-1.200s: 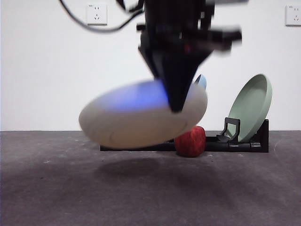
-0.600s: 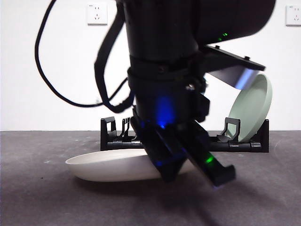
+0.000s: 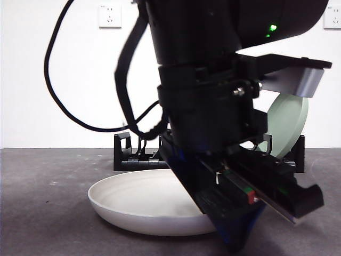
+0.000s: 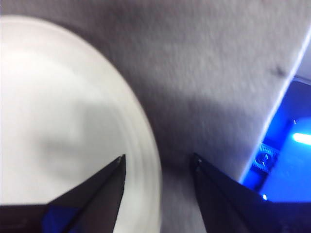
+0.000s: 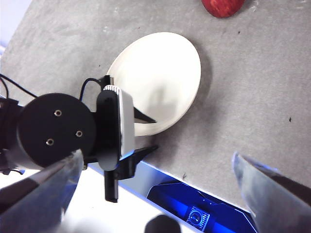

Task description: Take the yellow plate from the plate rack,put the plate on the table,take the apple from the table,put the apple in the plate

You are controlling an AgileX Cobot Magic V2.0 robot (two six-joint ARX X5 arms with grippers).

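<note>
Already the first half of the job looked done. Across the lower part of the front view the dark grey desk [image 3: 48, 224] carried the yellow plate [image 3: 144, 205], which lay flat at lower centre, out of the plate rack [image 3: 133, 157] that stood behind it at mid-frame. A pale green plate [image 3: 287, 120] leaned in the rack at the right.

The left arm filled the middle and right of the front view, big and dark, reaching down to the plate's near right edge. In the left wrist view the left hand [image 4: 158, 167] had its jaws apart, one over the plate's inside and the other over bare desk, with the rim between them; whether they touched the rim could not be told through the blur. So the plate seemed set down and let go, or nearly so.

The right hand [image 5: 155, 165] hung high with its jaws wide apart and nothing between them, waiting.

Smallest, the apple [image 5: 222, 7] sat on the desk at the top edge of the right wrist view, well apart from the plate. Picking it up and placing it in the plate was what remained.
</note>
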